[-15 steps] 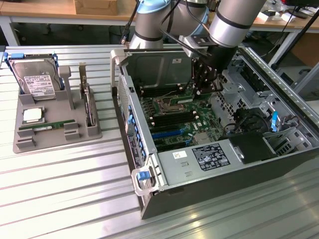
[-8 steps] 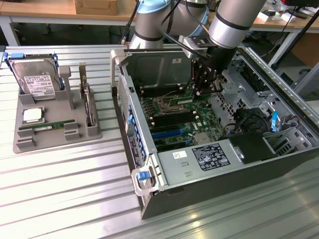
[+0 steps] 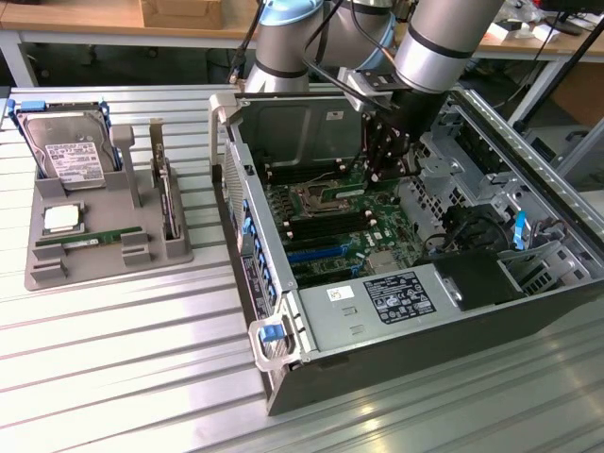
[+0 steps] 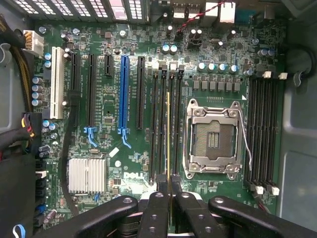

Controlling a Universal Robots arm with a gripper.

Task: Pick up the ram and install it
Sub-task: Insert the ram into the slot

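Black fingers (image 4: 153, 218) of my hand (image 4: 171, 218) fill the near edge of the wrist view, pinched narrow on the ram (image 4: 168, 148), which I see edge-on as a thin strip running straight away from the camera. It hangs over the bank of memory slots (image 4: 166, 124) just beside the empty CPU socket (image 4: 214, 130), and its edge appears lined up with one slot of that bank; I cannot tell whether it is touching the slot yet or just above it.

From the exterior view, the hand (image 3: 382, 156) is down inside the open computer case (image 3: 283, 377), low over the motherboard (image 3: 340, 222), near the case's rear wall. On the bench, off toward the exterior view's left, the grey holder tray (image 3: 42, 269) keeps a second memory stick (image 3: 90, 241) along its front edge, with the silver CPU chip (image 3: 61, 219) behind it, the hard drive (image 3: 68, 151) at the back and an expansion card (image 3: 165, 198) standing at the tray's right side.

I judge the pickup done and the install in hand: this is the seating step. It calls for a straight push down, keeping the stick square to the slot, with its notch matched to the slot key and the end latches (image 4: 161, 178) free to take it. I cannot read the notch or whether the latches are open from here.
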